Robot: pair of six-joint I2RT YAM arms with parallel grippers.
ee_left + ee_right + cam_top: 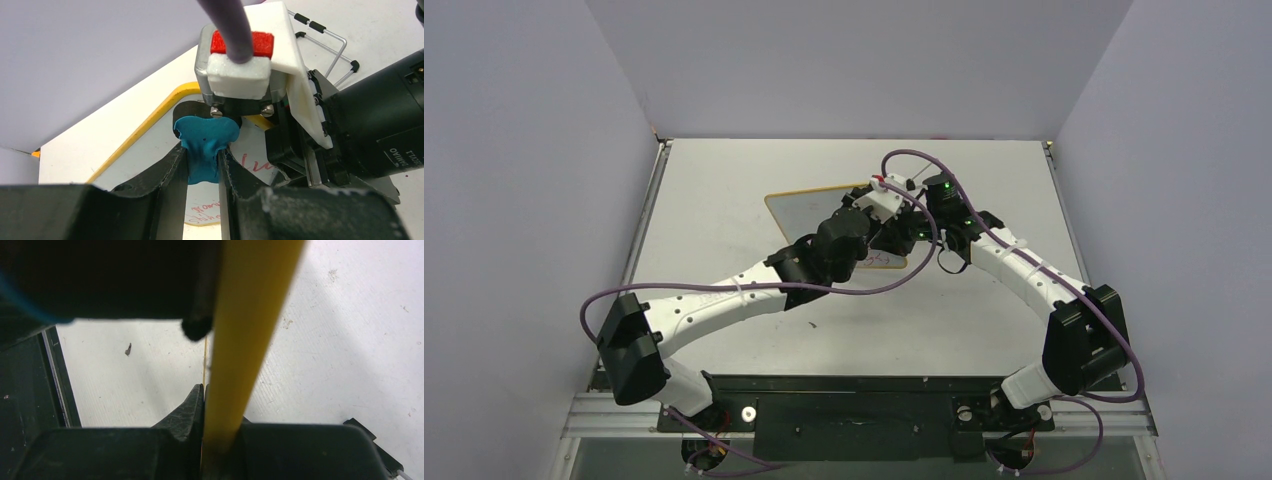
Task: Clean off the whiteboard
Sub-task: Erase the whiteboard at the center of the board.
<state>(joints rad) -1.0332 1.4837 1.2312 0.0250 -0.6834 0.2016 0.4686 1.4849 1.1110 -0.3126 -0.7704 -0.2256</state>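
Note:
The whiteboard [799, 208] is held up tilted above mid-table with a yellow-looking frame [150, 120]. Red handwriting [250, 162] shows on its white face in the left wrist view. My left gripper [202, 152] is shut on the blue-and-black eraser [207, 132], which sits against the board's face. From above, the left gripper [860, 205] is over the board's right part. My right gripper [215, 395] is shut on the board's frame edge [250, 330]. The right wrist camera hides part of the board.
The right arm's wrist camera [240, 55], white with a red patch and a purple cable, hangs just beyond the eraser. Wire stand legs with black tips [345, 50] stick out behind the board. Grey walls enclose the table [724, 330] on three sides.

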